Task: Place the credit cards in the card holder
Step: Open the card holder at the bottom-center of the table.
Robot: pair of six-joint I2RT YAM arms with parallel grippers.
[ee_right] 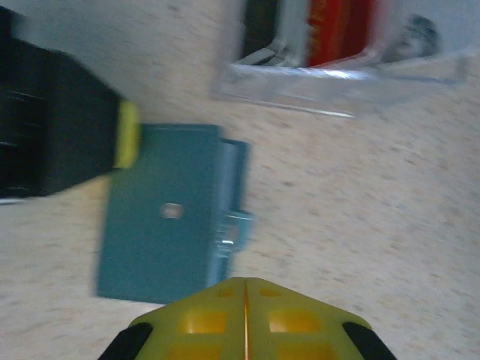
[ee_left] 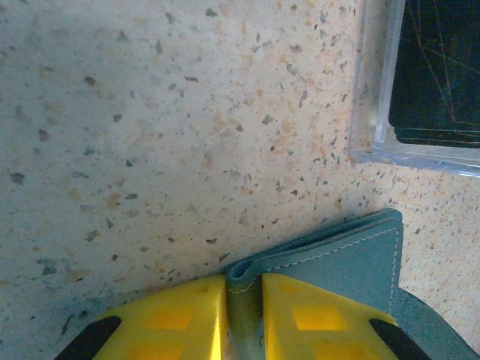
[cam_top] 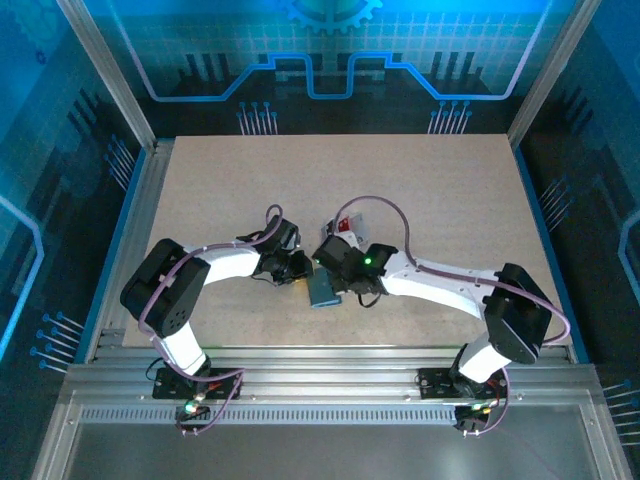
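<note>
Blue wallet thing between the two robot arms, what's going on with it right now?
The left gripper is pinching one edge of the card holder, which lies on the table. The right gripper is shut, with nothing visible between its fingers, and is poised close to the holder. The credit cards, red and dark ones, sit in a clear plastic case just beyond the holder. No card can be seen going in at this moment.

Inspector A: Overhead view: bright, even light on the table [cam_top: 440, 200]; blue glow on the surrounding panels.
Inspector B: Right wrist view motion-blurred, card holder [ee_right: 161, 217] edges smeared. Left wrist view sharp; glare along the clear case [ee_left: 367, 112] rim.
</note>
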